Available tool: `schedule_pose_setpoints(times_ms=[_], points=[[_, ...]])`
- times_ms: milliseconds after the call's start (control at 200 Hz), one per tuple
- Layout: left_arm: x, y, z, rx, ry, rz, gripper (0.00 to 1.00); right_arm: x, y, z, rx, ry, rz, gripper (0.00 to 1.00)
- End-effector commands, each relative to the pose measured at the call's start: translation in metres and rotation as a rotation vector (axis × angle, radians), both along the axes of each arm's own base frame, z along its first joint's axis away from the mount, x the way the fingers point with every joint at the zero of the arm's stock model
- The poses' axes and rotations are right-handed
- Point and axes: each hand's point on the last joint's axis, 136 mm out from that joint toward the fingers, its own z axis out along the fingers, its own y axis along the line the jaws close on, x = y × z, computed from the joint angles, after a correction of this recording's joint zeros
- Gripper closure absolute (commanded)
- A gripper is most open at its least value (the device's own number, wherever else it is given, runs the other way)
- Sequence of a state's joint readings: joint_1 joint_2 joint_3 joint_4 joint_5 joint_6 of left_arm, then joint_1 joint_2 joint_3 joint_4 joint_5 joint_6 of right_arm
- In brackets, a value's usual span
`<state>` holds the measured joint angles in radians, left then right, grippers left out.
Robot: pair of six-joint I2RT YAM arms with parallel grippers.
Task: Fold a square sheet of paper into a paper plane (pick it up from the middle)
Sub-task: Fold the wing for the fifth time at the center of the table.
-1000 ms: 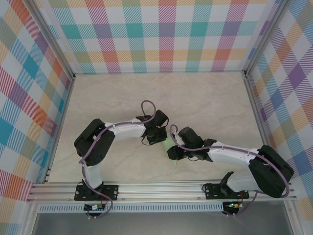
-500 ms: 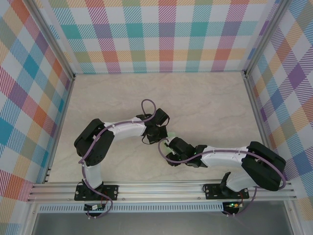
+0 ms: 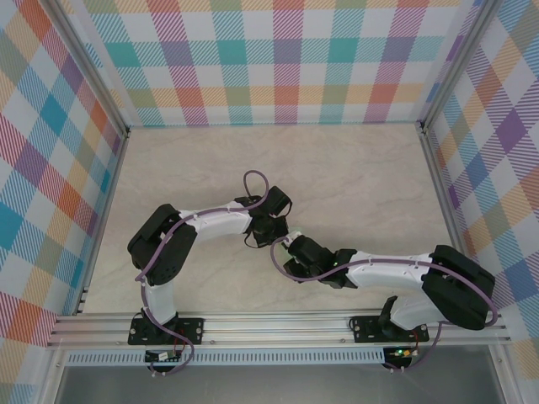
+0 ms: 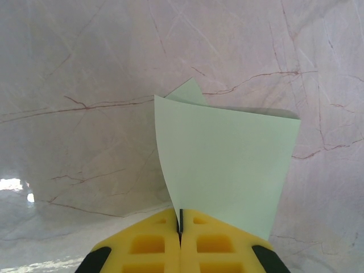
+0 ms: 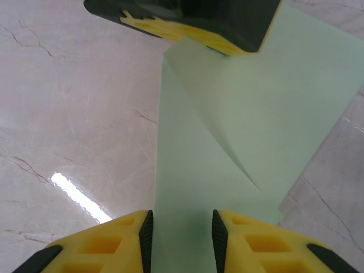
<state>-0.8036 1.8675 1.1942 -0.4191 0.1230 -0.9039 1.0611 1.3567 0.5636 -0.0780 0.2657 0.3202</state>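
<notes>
While the two wrists are meeting low over the marble table [image 4: 85, 85], step: a mid-task fold, I judge, with the square sheet of paper [image 4: 227, 159] already doubled over and being creased further, still well short of a dart.
Left gripper [image 4: 180, 216]: its yellow jaws are pressing tight together on one edge of the sheet, pinching it.
Right gripper [image 5: 182, 227]: its jaws are standing apart astride the sheet, with green paper running through the gap; they are not pressing on it as far as I can see.
Sheet: it is hanging between the two grippers near the middle of the table, bowing out from the left pinch, with a slanting crease showing in the right wrist view and a second layer peeking out behind.
Next move: it is looking like the right jaws need to come together on the folded edge and run along it, while the left pinch is keeping the layers from sliding.
Since a second ago: the right arm is reaching further in towards the left gripper, the left arm is sitting where it was, and from overhead the green strip is now mostly tucked under the wrists.
</notes>
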Motion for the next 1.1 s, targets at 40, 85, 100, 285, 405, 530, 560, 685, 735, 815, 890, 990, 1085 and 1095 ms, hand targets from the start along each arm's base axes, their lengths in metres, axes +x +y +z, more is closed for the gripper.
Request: schedule_pose_setpoints(times_ms=[40,85,100,285,405,530,560,685,735,815,890,990,1085,1095], points=[[-0.003,-0.002,0.002,0.0,0.023,-0.009,1.0,0.003,0.003,0.002,-0.018,-0.008,-0.008,0.73],[-0.003,-0.002,0.002,-0.001,0.022,-0.01,1.0,0.003,0.001,0.0,-0.03,-0.004,-0.018,0.73],[-0.004,-0.002,0.003,-0.001,0.022,-0.01,1.0,0.004,0.0,-0.001,-0.034,-0.004,-0.023,0.74],[-0.003,-0.002,0.004,-0.001,0.019,-0.009,1.0,0.006,-0.007,-0.001,-0.036,-0.014,-0.062,0.84],[-0.002,-0.001,0.007,-0.001,0.011,-0.006,0.99,0.004,-0.007,-0.003,-0.021,-0.003,-0.069,0.86],[-0.001,-0.002,0.012,-0.009,0.002,0.0,0.87,0.001,-0.007,-0.008,-0.001,0.017,-0.086,0.9],[-0.001,-0.002,0.013,-0.011,-0.002,0.0,0.85,0.001,-0.007,-0.009,0.008,0.021,-0.095,0.9],[0.002,0.0,0.02,-0.016,-0.021,0.013,0.8,-0.001,-0.005,-0.015,0.038,0.043,-0.113,0.89],[0.002,-0.001,0.021,-0.018,-0.024,0.007,0.82,-0.002,-0.005,-0.017,0.04,0.057,-0.128,0.89],[0.002,-0.001,0.02,-0.01,-0.02,0.0,0.94,-0.001,-0.004,-0.014,0.055,0.063,-0.14,0.87],[0.0,-0.001,0.015,-0.006,-0.009,-0.002,0.98,-0.002,-0.002,-0.006,0.078,0.055,-0.133,0.85],[-0.001,-0.002,0.011,-0.012,0.002,-0.004,1.0,-0.003,-0.002,0.0,0.09,0.052,-0.124,0.81],[-0.001,-0.002,0.01,-0.008,0.001,0.0,1.0,-0.008,-0.003,0.005,0.091,0.073,-0.113,0.78],[-0.001,-0.002,0.01,-0.007,0.002,0.0,1.0,-0.008,-0.003,0.005,0.094,0.076,-0.113,0.78]])
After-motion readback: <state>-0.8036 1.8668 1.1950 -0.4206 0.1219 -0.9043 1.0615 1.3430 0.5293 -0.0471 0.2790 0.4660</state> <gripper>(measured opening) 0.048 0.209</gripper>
